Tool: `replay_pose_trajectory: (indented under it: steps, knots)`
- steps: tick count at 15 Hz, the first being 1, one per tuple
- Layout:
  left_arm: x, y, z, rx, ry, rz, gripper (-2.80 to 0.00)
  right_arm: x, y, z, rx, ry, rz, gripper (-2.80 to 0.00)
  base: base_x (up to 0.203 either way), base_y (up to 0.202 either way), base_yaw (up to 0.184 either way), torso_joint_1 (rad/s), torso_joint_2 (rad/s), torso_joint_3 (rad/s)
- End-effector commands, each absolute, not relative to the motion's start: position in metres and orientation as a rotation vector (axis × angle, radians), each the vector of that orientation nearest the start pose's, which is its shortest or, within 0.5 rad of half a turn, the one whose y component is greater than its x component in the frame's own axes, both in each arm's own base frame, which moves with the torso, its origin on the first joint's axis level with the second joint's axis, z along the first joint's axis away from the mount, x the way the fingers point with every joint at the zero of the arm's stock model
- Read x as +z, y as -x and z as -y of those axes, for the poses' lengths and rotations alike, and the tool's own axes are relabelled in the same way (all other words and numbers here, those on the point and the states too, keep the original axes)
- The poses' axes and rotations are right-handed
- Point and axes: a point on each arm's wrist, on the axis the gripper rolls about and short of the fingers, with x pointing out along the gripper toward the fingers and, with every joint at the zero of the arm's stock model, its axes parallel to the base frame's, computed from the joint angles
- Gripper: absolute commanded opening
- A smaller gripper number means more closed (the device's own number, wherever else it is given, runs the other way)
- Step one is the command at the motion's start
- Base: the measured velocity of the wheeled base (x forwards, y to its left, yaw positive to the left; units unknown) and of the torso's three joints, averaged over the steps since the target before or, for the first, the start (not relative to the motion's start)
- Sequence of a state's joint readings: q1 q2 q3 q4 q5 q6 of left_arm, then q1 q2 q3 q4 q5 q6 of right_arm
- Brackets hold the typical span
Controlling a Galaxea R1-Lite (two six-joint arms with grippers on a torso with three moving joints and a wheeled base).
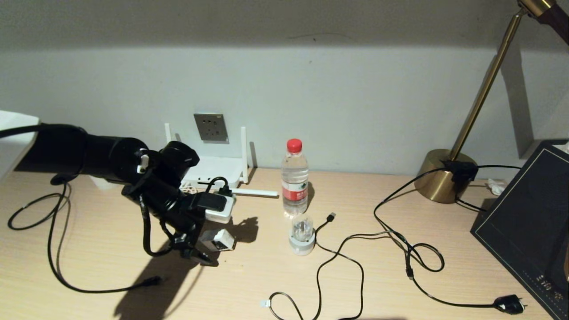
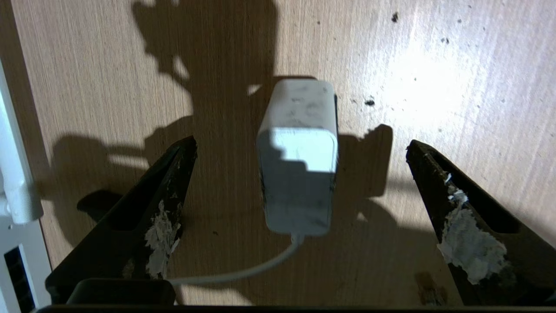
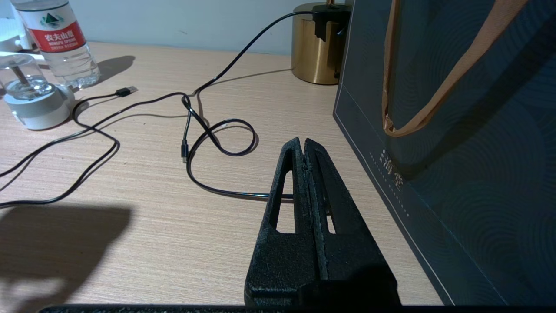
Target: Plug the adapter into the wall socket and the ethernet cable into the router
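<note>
1. From the head view, the left arm reaches in over the wooden worktop point(image 1: 400, 284) and its left gripper point(image 1: 202, 249) points down just beside the adapter point(image 1: 218, 240), a small white box lying on the wood. Behind the arm the router point(image 1: 215, 168) lies flat against the wall with white antennas standing at its sides and one lying on the worktop. The grey wall socket point(image 1: 210, 127) sits on the wall just above it. A thin black ethernet cable point(image 1: 53, 249) loops across the left part of the worktop, its end lying near the arm's shadow. A water bottle point(image 1: 294, 178) with a red cap stands right of the router. A round white-and-clear gadget point(image 1: 302, 234) rests in front of it, near a black USB cable point(image 1: 338, 249). A brass lamp point(image 1: 446, 175) stands far right beside a dark bag point(image 1: 524, 231).

2. From the left wrist view, the left gripper point(image 2: 299, 145) has its fingers point(image 2: 152, 204) spread wide apart on either side of the adapter point(image 2: 299, 161), touching neither face. The adapter's white cord point(image 2: 243, 271) trails back toward the wrist. A white edge of the router point(image 2: 17, 204) shows at one side.

3. From the right wrist view, the right gripper point(image 3: 302, 143) hovers over the worktop with its fingers pressed together, holding nothing, close to the dark bag point(image 3: 456, 130), and the lamp cord point(image 3: 217, 139) loops just beyond it.
</note>
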State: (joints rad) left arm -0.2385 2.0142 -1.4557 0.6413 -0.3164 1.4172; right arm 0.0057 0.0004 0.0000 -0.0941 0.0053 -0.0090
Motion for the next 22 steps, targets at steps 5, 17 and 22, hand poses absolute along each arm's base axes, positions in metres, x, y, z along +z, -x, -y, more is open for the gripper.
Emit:
replay_pose_trajectory:
  steps: [5,17,22]
  knots:
    - [0.134,-0.351,0.099,-1.256,-1.156,-0.634,0.00,0.075,0.020,0.000,0.012,0.009,0.058,-2.80,0.000,0.000,0.000,0.000,0.00,0.000]
    - [0.147,-0.335,0.096,-1.241,-1.122,-0.638,-2.80,0.075,0.020,0.000,0.012,0.009,0.058,-2.80,0.000,0.000,0.000,0.000,0.00,0.000]
    - [0.223,-0.286,0.091,-1.108,-0.691,-0.565,-2.80,0.075,0.020,0.000,0.012,0.010,0.058,-2.80,0.000,0.000,0.000,0.000,0.00,0.000]
